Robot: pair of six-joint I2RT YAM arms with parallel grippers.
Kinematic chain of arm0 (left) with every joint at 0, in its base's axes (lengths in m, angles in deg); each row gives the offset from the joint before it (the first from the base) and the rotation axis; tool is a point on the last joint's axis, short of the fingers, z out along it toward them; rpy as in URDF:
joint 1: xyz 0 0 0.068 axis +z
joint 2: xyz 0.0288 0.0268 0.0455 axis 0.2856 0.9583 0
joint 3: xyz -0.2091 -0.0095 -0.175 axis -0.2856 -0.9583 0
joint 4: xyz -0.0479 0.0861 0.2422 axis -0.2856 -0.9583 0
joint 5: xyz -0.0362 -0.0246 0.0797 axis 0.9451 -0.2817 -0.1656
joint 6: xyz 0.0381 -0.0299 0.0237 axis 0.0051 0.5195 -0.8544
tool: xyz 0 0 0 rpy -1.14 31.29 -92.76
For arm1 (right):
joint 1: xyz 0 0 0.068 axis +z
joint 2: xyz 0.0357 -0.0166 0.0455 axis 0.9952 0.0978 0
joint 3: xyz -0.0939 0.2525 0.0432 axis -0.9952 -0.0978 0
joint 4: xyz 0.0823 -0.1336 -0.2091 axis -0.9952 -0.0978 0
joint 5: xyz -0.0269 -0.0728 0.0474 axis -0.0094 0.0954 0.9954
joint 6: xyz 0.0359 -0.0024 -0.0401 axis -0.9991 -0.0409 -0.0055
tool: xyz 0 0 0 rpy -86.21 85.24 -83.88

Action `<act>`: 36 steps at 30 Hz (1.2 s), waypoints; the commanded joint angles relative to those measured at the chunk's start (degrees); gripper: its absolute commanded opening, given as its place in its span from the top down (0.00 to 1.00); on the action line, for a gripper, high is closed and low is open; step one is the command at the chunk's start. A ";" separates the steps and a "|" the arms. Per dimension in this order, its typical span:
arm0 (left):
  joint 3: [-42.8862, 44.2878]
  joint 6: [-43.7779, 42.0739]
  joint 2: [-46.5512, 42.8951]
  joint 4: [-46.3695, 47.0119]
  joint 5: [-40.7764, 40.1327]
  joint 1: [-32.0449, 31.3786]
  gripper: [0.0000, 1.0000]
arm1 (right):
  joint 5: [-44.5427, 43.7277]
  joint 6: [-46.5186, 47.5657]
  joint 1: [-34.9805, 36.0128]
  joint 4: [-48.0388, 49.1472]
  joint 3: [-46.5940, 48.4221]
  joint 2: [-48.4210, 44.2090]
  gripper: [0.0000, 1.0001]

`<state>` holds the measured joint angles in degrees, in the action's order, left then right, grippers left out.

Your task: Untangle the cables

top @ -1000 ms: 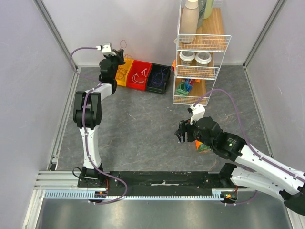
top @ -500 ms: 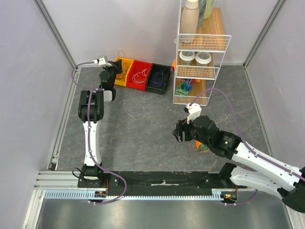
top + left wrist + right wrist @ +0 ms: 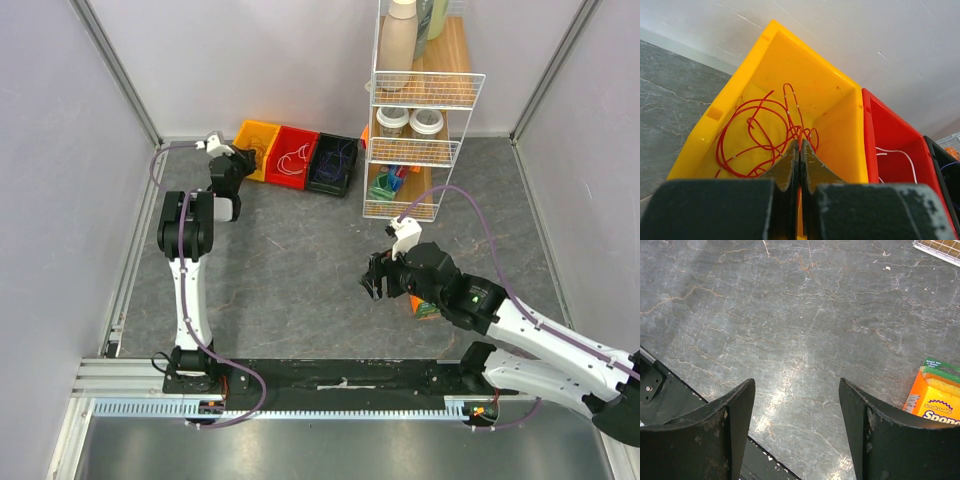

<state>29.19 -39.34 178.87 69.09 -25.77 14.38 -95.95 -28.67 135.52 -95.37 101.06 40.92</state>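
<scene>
My left gripper [image 3: 800,144] is shut on a strand of the red cable [image 3: 755,131], whose loops lie in the yellow bin [image 3: 839,125]. From above, the left gripper [image 3: 244,158] sits at the yellow bin's [image 3: 262,131] near left edge. A white cable [image 3: 900,153] lies in the red bin [image 3: 888,131], and a dark blue cable [image 3: 336,154] lies in the black bin [image 3: 333,178]. My right gripper [image 3: 375,283] hovers open over bare table, far from the bins, with nothing between its fingers [image 3: 737,410].
A white wire shelf [image 3: 415,150] with jars and bottles stands right of the bins. An orange sponge pack [image 3: 935,400] lies on the table beside the right gripper. Grey walls close in the left, back and right sides.
The left gripper has come down from a raised position to the yellow bin, carrying the red cable down into it. The right gripper shifted slightly left.
</scene>
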 commanded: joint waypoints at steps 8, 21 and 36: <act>4.08 0.85 -7.16 -11.30 1.35 0.37 0.50 | 1.76 -1.97 -0.16 2.17 -0.89 -3.06 0.25; -2.68 -0.47 -20.78 -23.61 3.46 0.46 0.31 | 1.33 -1.70 -0.16 -1.25 0.60 -6.75 0.25; 13.37 -4.24 -11.32 -31.51 11.99 0.46 0.34 | 1.06 -2.58 -0.16 -4.25 1.57 -8.95 0.25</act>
<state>32.95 -39.99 161.60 41.88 -17.23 14.64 -94.49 -30.40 135.52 -99.37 100.51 32.88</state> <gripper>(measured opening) 0.639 0.753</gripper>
